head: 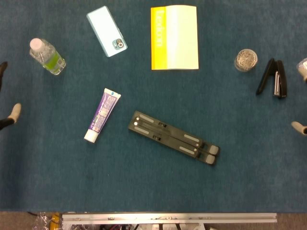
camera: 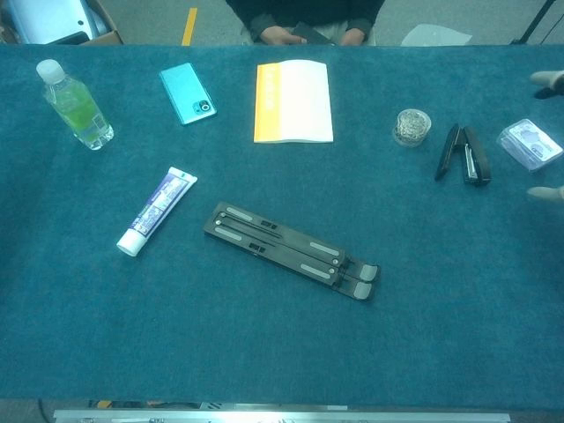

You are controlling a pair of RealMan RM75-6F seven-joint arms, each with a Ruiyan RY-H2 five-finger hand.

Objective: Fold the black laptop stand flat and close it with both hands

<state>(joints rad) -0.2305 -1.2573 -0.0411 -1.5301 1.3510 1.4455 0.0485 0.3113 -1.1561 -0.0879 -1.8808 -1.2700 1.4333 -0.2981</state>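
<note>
Lying flat: laptop stand | both robot hands at frame edges (state unclear)

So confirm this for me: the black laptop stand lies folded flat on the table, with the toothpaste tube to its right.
Not quite. The laptop stand does lie folded flat on the table, but the toothpaste tube is to its left, not its right. The head view shows it, and the chest view agrees.

Table: covered edge to edge in dark teal carpet-like cloth, evenly lit. Near edge: a metal rail. Beyond the far edge: grey floor with a yellow line, and a seated person in dark clothing.
</note>
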